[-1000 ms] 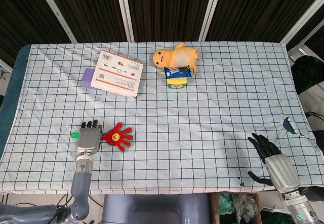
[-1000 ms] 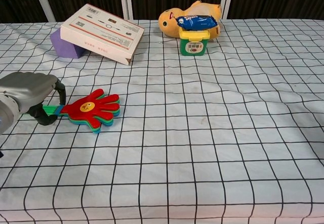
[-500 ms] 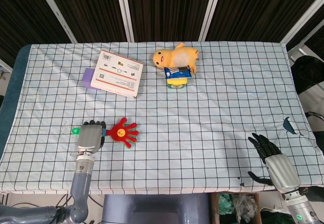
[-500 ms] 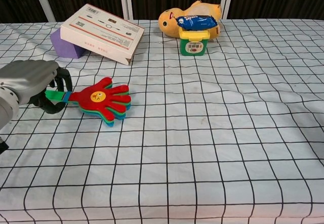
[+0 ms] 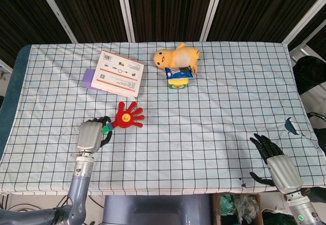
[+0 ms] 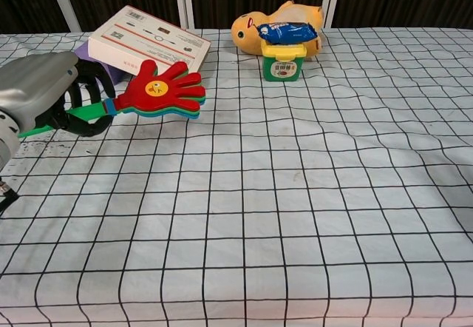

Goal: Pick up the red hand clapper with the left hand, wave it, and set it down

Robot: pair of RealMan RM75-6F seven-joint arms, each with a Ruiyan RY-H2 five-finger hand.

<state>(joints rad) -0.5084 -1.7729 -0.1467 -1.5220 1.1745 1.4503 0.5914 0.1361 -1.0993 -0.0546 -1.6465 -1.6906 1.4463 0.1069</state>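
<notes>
The red hand clapper is lifted off the checked tablecloth, its red palm pointing right and slightly up. My left hand grips its green handle, fingers curled round it. The clapper hangs above the cloth in front of the white box. My right hand rests at the table's near right corner, fingers spread, holding nothing; the chest view does not show it.
A white box leans on a purple block at the back left. A yellow plush duck lies behind a green cup topped with a blue packet.
My left hand has closed on the handle and raised the clapper off the cloth, carrying it up and toward the white box. The right hand has not moved.
</notes>
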